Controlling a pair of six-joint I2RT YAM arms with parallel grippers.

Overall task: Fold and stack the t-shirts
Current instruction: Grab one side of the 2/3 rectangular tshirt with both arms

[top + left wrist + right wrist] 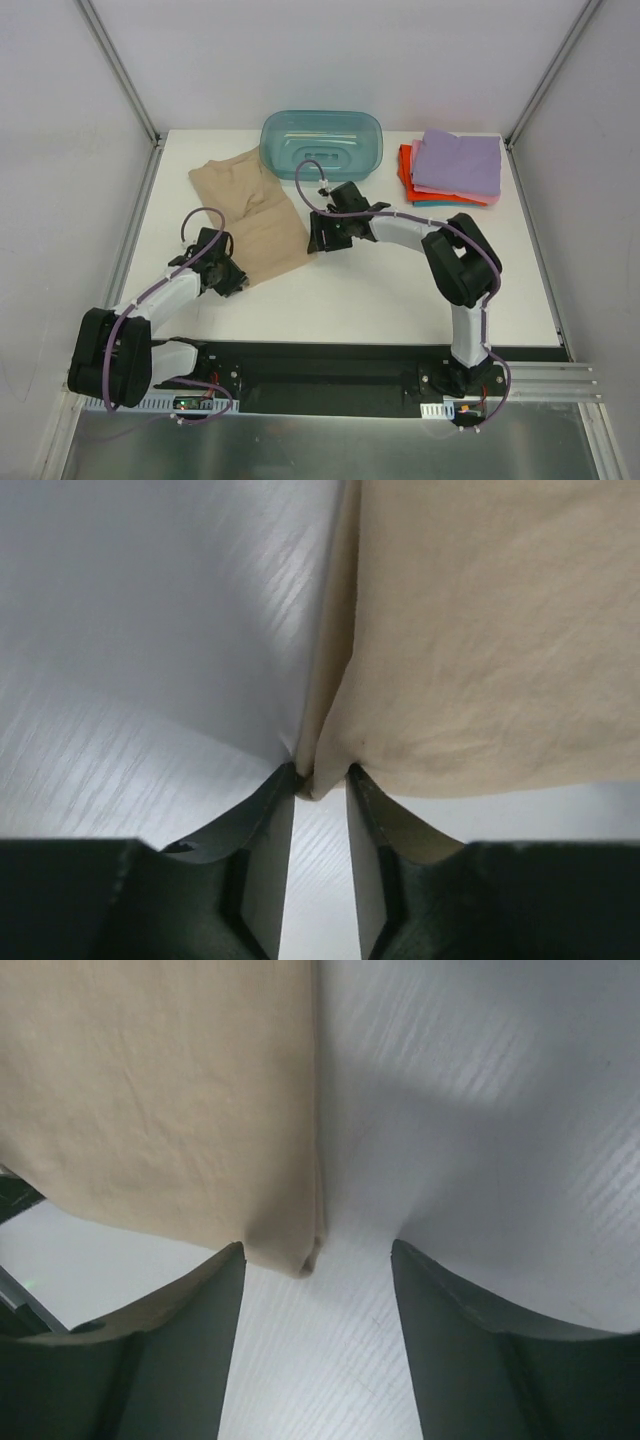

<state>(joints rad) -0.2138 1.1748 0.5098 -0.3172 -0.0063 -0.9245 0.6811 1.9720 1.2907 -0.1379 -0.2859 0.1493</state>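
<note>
A tan-beige t-shirt (250, 205) lies flat on the white table, left of centre. My left gripper (236, 282) sits at its near corner. In the left wrist view, that gripper (320, 772) is closing on the corner of the tan t-shirt (480, 630), which is not yet pinched between the fingertips. My right gripper (312, 243) is at the shirt's right corner. In the right wrist view it (318, 1245) stands open, and the corner of the tan cloth (150, 1090) lies between the jaws, close to the left finger (215, 1300). Folded t-shirts (455, 165) are stacked at the back right, lilac on top.
A translucent teal plastic tub (322, 143) stands at the back centre, just behind the tan shirt and the right arm. The frame's metal posts rise at the table's back corners. The black base rail runs along the near edge.
</note>
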